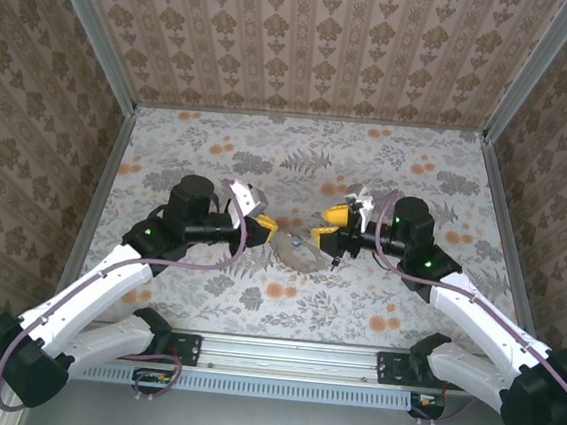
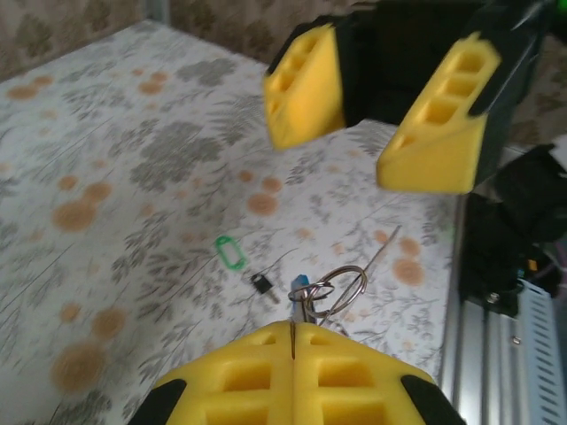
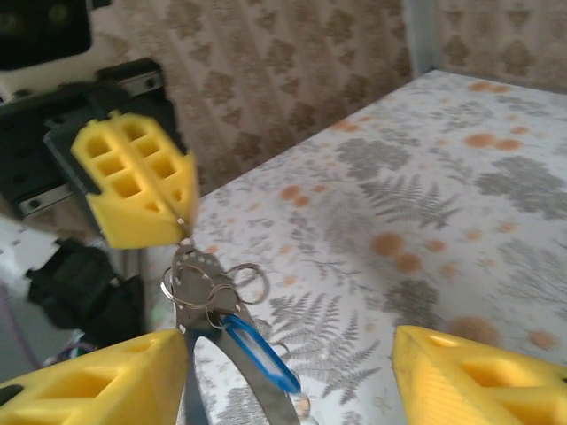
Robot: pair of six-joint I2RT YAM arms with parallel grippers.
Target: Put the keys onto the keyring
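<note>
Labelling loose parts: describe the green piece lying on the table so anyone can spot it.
On the floral table, look just beyond the left tool, which pinches the keyring. The green piece lies flat there, beside a small dark key. It is the only green thing, a little oval outline.

Floral table, patterned walls, metal rail

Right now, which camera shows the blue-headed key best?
The right wrist view: the blue-headed key hangs close and nearly whole below the shut jaws of the left gripper. The left wrist view catches a blue sliver of it; in the top view it is too small to make out.
</note>
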